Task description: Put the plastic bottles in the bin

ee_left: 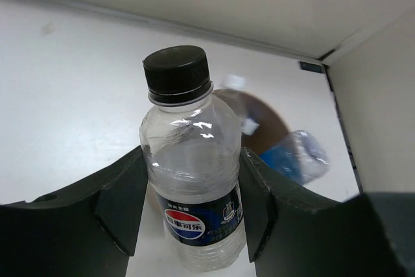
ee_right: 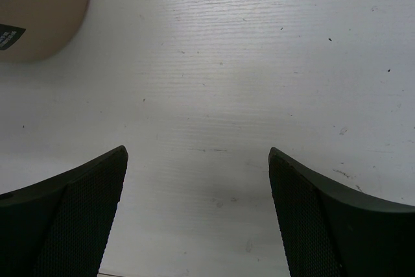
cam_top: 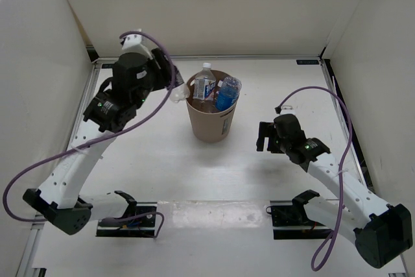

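The left jaws grip the dark-capped bottle (ee_left: 191, 173) by its body, just left of the tan bin (cam_top: 211, 124). A white-capped bottle (cam_top: 206, 81) and the blue bottle (cam_top: 227, 92) stick up out of the bin. The right jaws stand wide over the bare counter (ee_right: 227, 63), holding nothing

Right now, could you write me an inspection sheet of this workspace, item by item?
Surface: white table, lightly scuffed.
Job's things: tan bin upright mid-table; white-capped bottle and blue bottle stick out of it; dark-capped bottle outside it, held.
Clutter: nothing seen.
Grippers: left gripper shut on the dark-capped bottle, left of the bin's rim; right gripper open, empty, above the table.
Cables: purple cables, one looping on each side.
Surroundings: plain white walls on three sides.
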### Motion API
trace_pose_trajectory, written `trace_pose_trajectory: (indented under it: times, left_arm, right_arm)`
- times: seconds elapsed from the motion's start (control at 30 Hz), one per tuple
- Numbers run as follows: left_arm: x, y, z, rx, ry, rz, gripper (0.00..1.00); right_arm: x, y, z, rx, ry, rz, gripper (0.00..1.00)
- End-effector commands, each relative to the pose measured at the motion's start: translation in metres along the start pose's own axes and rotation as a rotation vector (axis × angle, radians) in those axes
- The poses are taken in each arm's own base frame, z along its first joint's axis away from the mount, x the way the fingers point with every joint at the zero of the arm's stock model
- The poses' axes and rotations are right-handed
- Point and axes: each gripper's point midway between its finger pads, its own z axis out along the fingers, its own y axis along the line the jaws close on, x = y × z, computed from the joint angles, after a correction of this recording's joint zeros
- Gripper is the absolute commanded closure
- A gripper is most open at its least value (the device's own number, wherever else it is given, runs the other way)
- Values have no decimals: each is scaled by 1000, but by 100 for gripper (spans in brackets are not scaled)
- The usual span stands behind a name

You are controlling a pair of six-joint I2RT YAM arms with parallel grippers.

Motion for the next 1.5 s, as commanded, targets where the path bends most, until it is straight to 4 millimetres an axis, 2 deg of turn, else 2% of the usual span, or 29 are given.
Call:
trace_pose_trajectory:
  times: [0.0,0.03,0.07,0.13,0.2,0.27,0.3,0.37,0.53,0.57,0.6,0.63,0.7,0.8,0.83,0.87,0.97,1.0,1.03,1.07,1.1,1.13,1.17,1.2,1.23,1.27,1.3,1.37,1.47]
  left_arm:
    - [-8,-27,4,-18,-96,124,40]
    - [-16,-37,4,7,-133,150,39]
    - [-10,-54,9,41,-133,166,39]
    - [-20,-76,10,85,-175,202,39]
    - [-12,-87,22,74,-170,247,39]
    - [-17,-94,23,55,-213,293,39]
    - [-6,-93,34,34,-199,349,37]
    - [-1,-97,46,31,-205,362,37]
    - [26,-100,60,36,-172,416,31]
    - [26,-101,61,36,-181,409,15]
    - [28,-99,62,25,-182,411,5]
    - [31,-97,62,24,-184,412,0]
    - [26,-95,57,18,-192,414,0]
    - [-2,-87,32,6,-248,401,0]
    - [-10,-82,25,-18,-255,401,0]
    - [-28,-71,1,-23,-279,382,0]
    - [-9,-29,-16,-120,-224,380,0]
    - [9,2,-32,-145,-211,388,0]
    - [18,17,-36,-175,-206,388,0]
    - [14,34,-54,-190,-243,322,0]
    - [61,68,-44,-270,-165,402,0]
    - [52,85,-65,-277,-221,341,0]
    - [61,102,-69,-328,-218,342,0]
    - [92,128,-66,-393,-166,403,0]
    - [92,137,-78,-400,-203,325,0]
    - [98,157,-85,-479,-209,329,0]
    - [125,174,-81,-515,-181,309,0]
    - [139,193,-84,-553,-198,309,0]
    - [153,207,-81,-592,-211,351,0]
  right_arm:
    - [-22,4,-6,-8,-59,31,10]
    - [-21,3,-6,-8,-55,33,10]
    - [-22,2,-6,-11,-58,38,10]
    - [-21,0,-6,-9,-55,49,10]
    - [-21,-2,-6,-10,-53,57,10]
    - [-21,-3,-7,-16,-56,64,10]
    - [-21,-3,-8,-22,-61,68,10]
    - [-22,-4,-8,-21,-65,70,10]
    - [-22,-3,-8,-23,-63,65,10]
    - [-23,-3,-8,-22,-66,65,10]
    - [-21,-3,-7,-20,-62,67,10]
    - [-22,-3,-7,-22,-63,66,10]
    - [-21,-2,-7,-25,-61,62,10]
    - [-21,-2,-8,-23,-60,60,10]
    - [-22,-1,-7,-25,-64,59,10]
    - [-21,-2,-7,-23,-60,58,10]
    - [-21,-2,-7,-21,-59,57,10]
    - [-21,-1,-7,-24,-60,57,10]
    - [-23,-2,-8,-22,-65,56,10]
    - [-22,-2,-7,-22,-62,60,10]
    - [-22,-2,-7,-22,-62,61,10]
    - [-21,-1,-7,-24,-62,53,10]
    - [-22,0,-7,-27,-62,51,10]
    - [-22,1,-7,-27,-63,49,10]
    - [-22,1,-7,-26,-64,48,10]
    - [-22,0,-8,-19,-65,49,10]
    - [-20,0,-7,-17,-61,47,10]
    - [-22,0,-8,-19,-69,48,10]
    - [-22,1,-10,-19,-80,46,10]
